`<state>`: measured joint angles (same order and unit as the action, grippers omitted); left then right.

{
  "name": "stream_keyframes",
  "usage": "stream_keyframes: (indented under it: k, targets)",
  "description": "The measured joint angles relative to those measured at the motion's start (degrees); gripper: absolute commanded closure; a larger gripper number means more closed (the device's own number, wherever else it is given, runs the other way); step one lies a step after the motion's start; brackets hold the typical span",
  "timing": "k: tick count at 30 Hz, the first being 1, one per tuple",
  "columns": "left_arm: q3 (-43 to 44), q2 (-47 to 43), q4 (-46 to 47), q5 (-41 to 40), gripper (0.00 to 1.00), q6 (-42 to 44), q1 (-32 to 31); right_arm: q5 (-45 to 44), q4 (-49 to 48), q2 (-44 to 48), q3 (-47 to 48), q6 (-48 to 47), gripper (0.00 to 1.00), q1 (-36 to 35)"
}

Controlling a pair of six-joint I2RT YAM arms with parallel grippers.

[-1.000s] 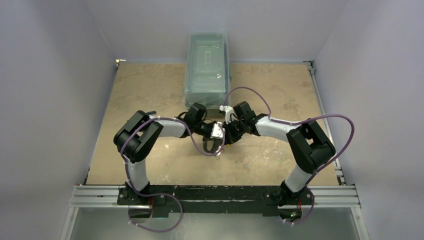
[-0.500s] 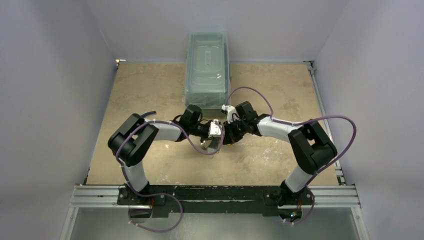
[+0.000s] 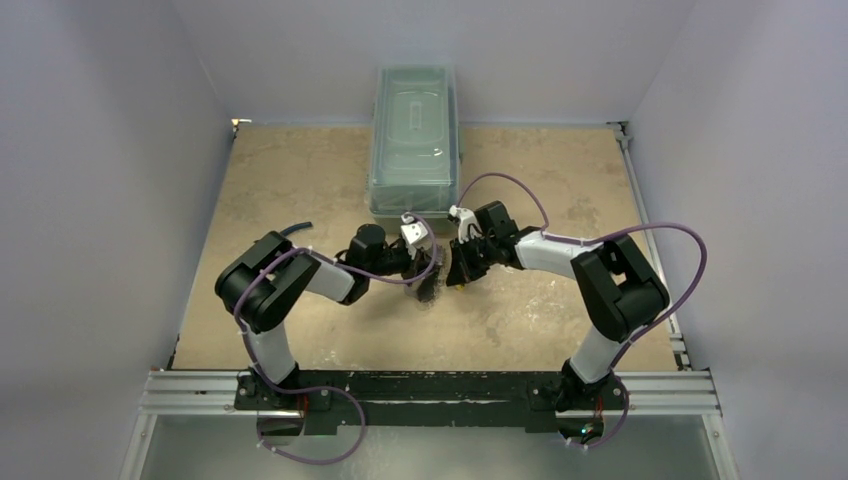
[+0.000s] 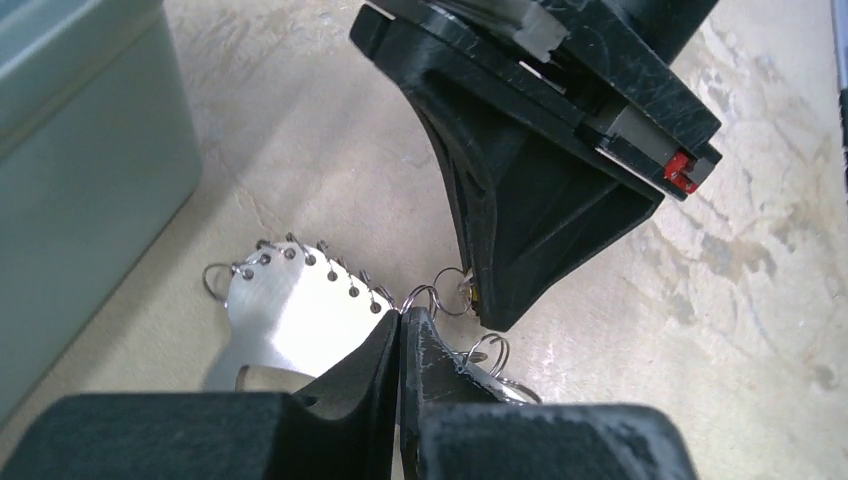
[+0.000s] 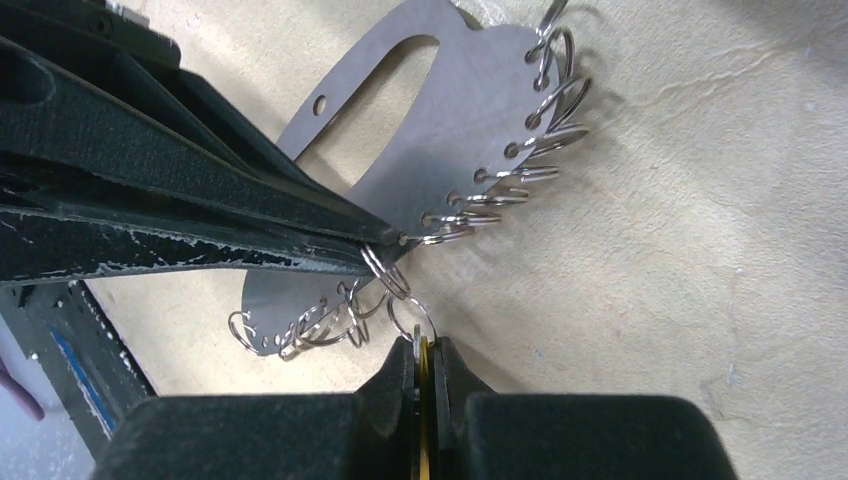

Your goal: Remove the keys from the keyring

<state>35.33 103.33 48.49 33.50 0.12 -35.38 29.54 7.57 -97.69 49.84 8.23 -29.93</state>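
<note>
Left hand (image 4: 401, 325) pressed together on rim of keyring (image 5: 470, 115), a flat silvery plate fringed with small wire loops, sitting mid-worktop (image 3: 560, 170) between arms, resting or slightly raised, cannot tell. Grip likely anchors plate. Right hand (image 5: 426, 348) pinches yellow-edged key (image 5: 423, 372), split ring (image 5: 410, 312) drawn toward plate, probably for pulling apart. Other keys not made out. Worktop mottled beige, matt; teal lidded bin (image 3: 415, 130) at back; pale walls (image 3: 110, 200) around
</note>
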Motion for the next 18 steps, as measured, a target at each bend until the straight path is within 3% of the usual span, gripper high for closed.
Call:
stream_keyframes:
  k: [9, 18]
  targets:
    - [-4.4, 0.6, 7.8, -4.5, 1.00, -11.2, 0.0, 0.2, -0.7, -0.2, 0.0, 0.4, 1.00, 0.0]
    - [-5.0, 1.0, 8.9, -4.2, 0.96, -10.4, 0.0, 0.2, -0.8, -0.3, 0.0, 0.3, 1.00, 0.0]
